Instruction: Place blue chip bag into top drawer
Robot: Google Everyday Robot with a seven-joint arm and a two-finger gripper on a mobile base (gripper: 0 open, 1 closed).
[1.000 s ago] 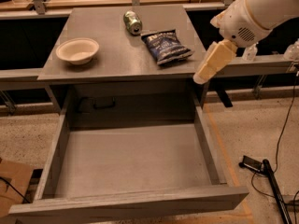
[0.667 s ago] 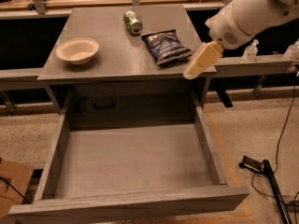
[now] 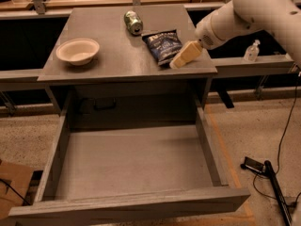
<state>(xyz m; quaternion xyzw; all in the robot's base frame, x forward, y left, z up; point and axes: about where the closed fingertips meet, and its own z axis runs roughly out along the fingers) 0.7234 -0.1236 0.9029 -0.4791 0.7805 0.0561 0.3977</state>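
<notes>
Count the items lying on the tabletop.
3: a bowl at left, a can at the back, a chip bag right of centre. The pincer hovers at the bag's right edge.

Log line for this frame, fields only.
blue chip bag: on tabletop | gripper: at its image-right edge | top drawer: open, without bag

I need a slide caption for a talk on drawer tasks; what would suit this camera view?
Robot's hand at the right corner of the blue chip bag on the tabletop, with the top drawer open below.
</notes>
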